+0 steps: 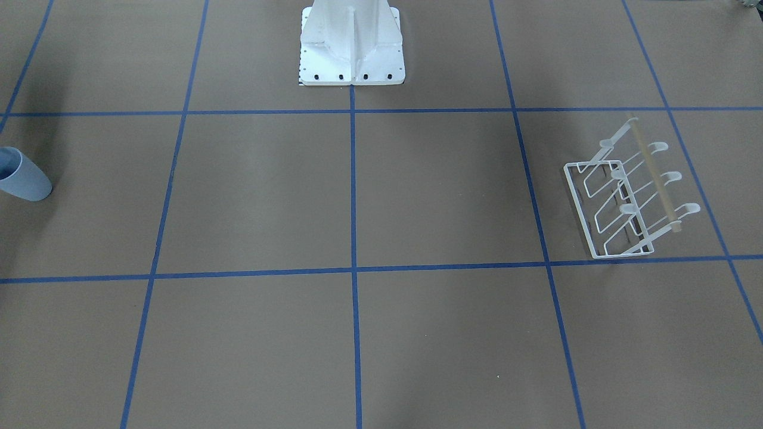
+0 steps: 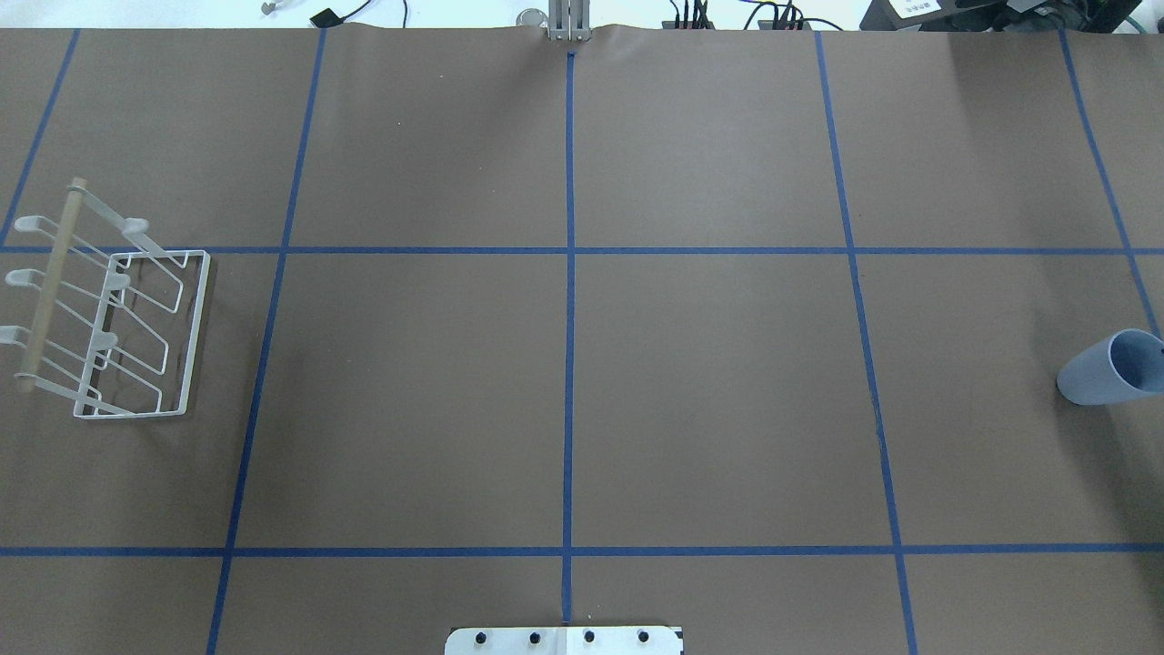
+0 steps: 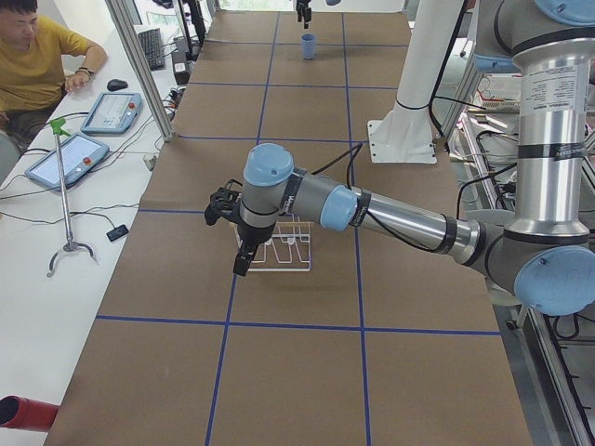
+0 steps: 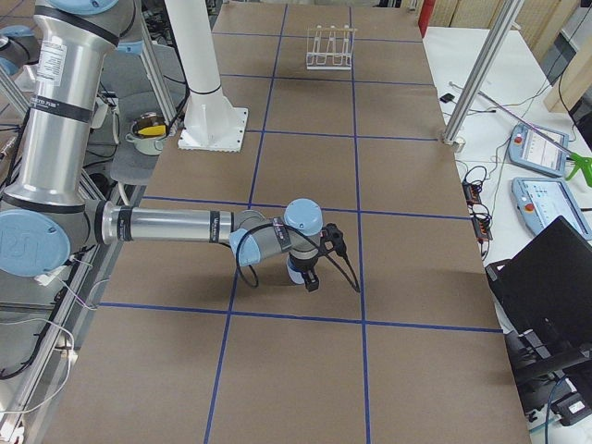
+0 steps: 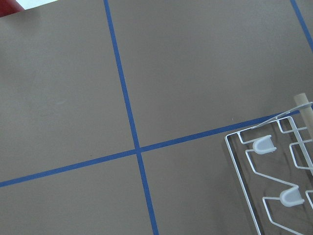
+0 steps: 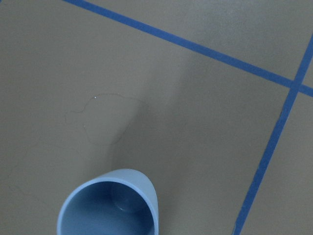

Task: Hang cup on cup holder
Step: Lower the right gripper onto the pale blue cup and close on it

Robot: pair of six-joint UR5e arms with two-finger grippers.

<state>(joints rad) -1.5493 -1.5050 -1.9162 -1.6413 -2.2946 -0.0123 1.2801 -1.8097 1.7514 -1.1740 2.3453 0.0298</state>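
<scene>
The pale-blue cup stands upright, mouth up, at the table's right edge; it also shows in the front view, far off in the left side view, and from above in the right wrist view. The white wire cup holder with its wooden dowel stands at the table's left side, also in the front view and left wrist view. My left gripper hangs over the rack's near end. My right gripper hangs above the cup's spot. I cannot tell whether either is open or shut.
The robot's white base stands at the table's middle edge. Blue tape lines grid the brown table. An operator sits beside teach pendants on the side bench. A laptop sits on the other side.
</scene>
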